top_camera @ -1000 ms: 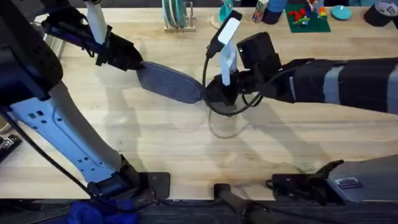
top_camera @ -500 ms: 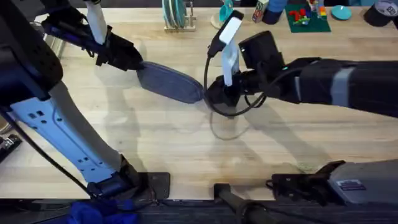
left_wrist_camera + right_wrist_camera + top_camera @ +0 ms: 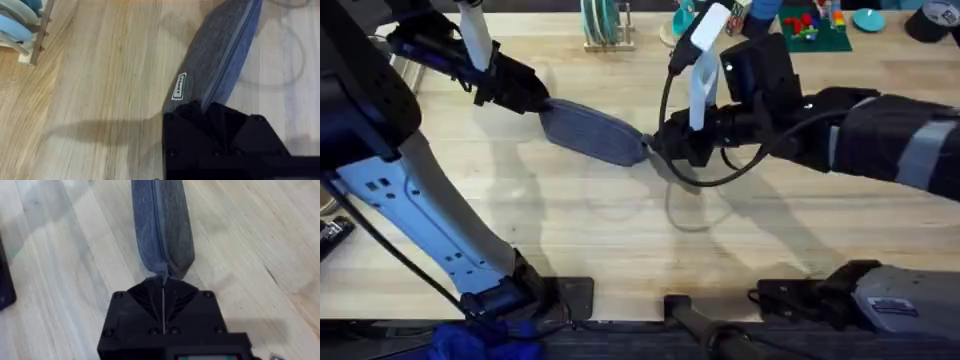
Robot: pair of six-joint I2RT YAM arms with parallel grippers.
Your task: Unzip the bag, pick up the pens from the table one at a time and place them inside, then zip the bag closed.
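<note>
I am watching the right end effector [image 3: 163,282], its fingers pressed together on the near tip of the bag [image 3: 592,131], pulling away from where it sat a second ago; the right arm is swinging back while the pouch is barely shifting. The left end effector [image 3: 206,106] is pinching the bag's far end as an anchor. I judge the zipper is being worked, though the pull tab is hidden. The bag is held stretched between both end effectors above the pale wooden table [image 3: 570,230]. Beyond the left end effector a dish rack [image 3: 603,25] is standing.
</note>
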